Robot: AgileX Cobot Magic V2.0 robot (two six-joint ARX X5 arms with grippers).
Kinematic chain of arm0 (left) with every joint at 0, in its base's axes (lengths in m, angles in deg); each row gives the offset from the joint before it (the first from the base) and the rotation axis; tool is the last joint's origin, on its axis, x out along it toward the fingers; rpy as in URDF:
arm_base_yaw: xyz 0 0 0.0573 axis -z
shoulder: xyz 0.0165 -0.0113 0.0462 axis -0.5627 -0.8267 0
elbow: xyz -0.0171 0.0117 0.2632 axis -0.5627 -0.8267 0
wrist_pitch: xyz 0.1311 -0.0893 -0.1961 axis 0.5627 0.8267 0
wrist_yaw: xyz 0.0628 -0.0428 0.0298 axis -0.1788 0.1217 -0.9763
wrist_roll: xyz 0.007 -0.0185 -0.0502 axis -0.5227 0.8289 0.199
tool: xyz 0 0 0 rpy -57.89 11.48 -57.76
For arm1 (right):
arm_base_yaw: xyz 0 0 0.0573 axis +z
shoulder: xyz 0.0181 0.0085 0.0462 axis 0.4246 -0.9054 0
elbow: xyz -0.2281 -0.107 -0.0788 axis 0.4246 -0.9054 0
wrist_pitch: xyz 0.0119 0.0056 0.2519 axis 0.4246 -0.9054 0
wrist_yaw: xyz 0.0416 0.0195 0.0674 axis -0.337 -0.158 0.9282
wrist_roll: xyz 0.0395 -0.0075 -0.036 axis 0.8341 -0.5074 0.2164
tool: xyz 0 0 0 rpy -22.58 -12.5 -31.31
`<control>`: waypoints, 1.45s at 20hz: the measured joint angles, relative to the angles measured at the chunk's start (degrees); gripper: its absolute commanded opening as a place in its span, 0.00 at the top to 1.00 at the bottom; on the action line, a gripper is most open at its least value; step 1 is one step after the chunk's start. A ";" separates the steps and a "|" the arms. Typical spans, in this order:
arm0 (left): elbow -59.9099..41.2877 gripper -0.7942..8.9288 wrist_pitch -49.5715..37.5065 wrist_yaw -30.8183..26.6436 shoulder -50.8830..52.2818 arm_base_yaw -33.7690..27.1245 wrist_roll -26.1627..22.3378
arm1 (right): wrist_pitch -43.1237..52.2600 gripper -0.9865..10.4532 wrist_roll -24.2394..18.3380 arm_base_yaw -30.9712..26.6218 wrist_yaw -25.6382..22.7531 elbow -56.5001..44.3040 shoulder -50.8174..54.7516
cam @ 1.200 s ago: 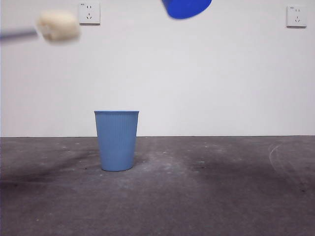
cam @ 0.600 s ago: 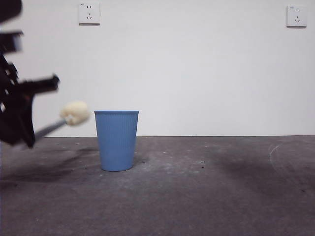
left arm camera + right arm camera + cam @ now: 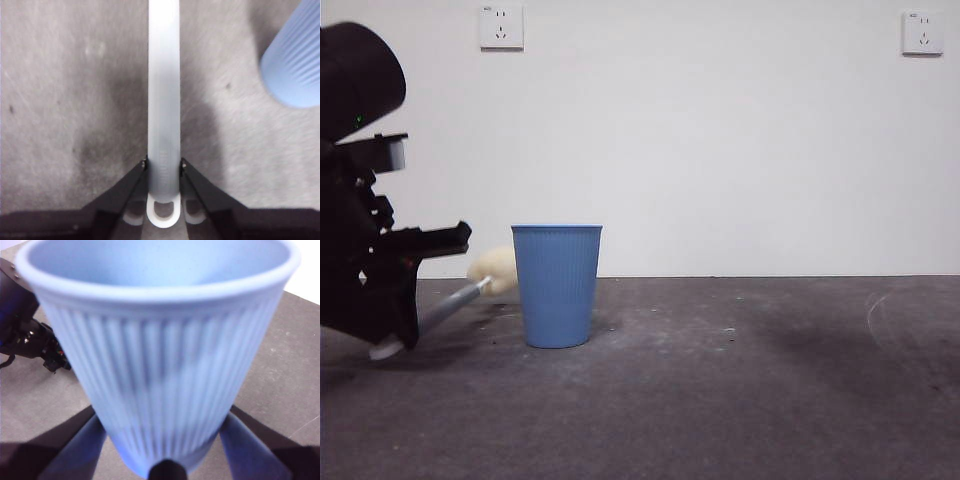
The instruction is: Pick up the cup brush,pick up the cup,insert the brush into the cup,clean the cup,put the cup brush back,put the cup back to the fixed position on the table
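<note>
The left gripper (image 3: 395, 335) sits low at nine o'clock in the front view, jaws clamped on the brush (image 3: 163, 100) handle near its looped end. The handle slants up toward two o'clock, its sponge (image 3: 495, 268) low behind a standing blue cup (image 3: 557, 285) on the table (image 3: 740, 400). The right gripper (image 3: 165, 467) grips another cup (image 3: 157, 350) above the table, out of the front view.

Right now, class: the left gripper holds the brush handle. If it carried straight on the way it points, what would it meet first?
Probably the table. The left gripper, shut on the cup brush, points along the handle; the standing blue cup lies off to one side. Depth is unclear.
</note>
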 measured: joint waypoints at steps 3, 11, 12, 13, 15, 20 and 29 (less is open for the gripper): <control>0.11 0.93 -0.66 0.24 -1.92 -0.13 -0.04 | 0.00 0.93 0.00 0.00 0.02 0.00 0.00; 0.70 0.68 -0.07 1.57 -2.49 -0.37 0.20 | -3.21 0.93 0.98 0.00 0.48 0.00 0.00; 0.79 0.58 0.24 1.70 -2.49 -0.37 0.37 | -3.21 0.93 1.07 0.00 0.48 0.00 0.00; 0.98 0.51 0.63 2.60 -2.47 -0.37 0.72 | -3.17 0.93 1.09 0.00 0.48 0.00 0.00; 1.70 0.49 2.16 4.02 -2.34 -0.35 0.87 | -3.15 0.93 1.09 0.00 0.48 0.00 0.00; 2.60 0.49 8.55 4.42 0.24 -0.35 1.18 | -1.33 0.93 0.90 0.00 -0.28 0.00 0.00; 3.45 0.50 16.06 6.71 18.51 -0.37 0.98 | 25.11 0.93 -2.91 -0.87 -4.63 -13.90 -0.09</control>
